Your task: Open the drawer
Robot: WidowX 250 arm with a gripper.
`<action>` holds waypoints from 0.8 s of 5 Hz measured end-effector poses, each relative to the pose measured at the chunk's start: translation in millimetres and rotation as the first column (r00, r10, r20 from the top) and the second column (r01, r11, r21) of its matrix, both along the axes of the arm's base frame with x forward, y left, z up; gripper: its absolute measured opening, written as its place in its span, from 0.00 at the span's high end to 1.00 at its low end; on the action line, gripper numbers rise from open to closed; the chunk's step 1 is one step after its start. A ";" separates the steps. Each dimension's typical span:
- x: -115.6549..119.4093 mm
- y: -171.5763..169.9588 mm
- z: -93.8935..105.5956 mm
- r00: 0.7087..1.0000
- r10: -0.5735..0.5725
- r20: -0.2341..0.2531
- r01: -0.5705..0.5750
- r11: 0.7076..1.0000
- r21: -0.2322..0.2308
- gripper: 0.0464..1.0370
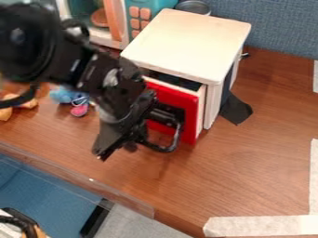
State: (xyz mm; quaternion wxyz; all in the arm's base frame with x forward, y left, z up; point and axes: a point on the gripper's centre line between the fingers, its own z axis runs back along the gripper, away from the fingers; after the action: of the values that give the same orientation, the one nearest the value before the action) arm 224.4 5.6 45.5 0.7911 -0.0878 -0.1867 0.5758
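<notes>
The drawer point(194, 109) has a flat red front, pale side and black looped handle point(175, 140). It is upright and partly open, jutting from the front of the white cabinet point(186, 42) on the brown tabletop point(261, 153), a dark gap showing along its top.

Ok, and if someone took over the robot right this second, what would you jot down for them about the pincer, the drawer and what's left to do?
Pincer: in front of the drawer, next to its black handle; I can't tell whether it has hold of it.
Drawer: red front, in the small white cabinet on the wooden table.
Done: the drawer is partly open, its front standing out from the cabinet.
Left: probably a further pull outward, if it should open wider.
</notes>
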 end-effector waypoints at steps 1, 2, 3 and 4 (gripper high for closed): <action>-15.5 -5.2 3.9 1.000 -0.007 0.016 0.007 1.000 -0.007 0.83; -32.0 -12.1 3.8 1.000 -0.002 0.021 0.003 1.000 -0.016 0.83; -41.7 -16.8 3.4 1.000 0.004 0.024 -0.004 1.000 -0.027 0.83; -48.1 -19.4 3.8 1.000 -0.005 0.028 0.006 1.000 -0.027 0.83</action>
State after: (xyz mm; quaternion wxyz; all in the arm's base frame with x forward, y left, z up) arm 176.3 -13.7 49.3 0.7888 -0.1069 -0.1897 0.5748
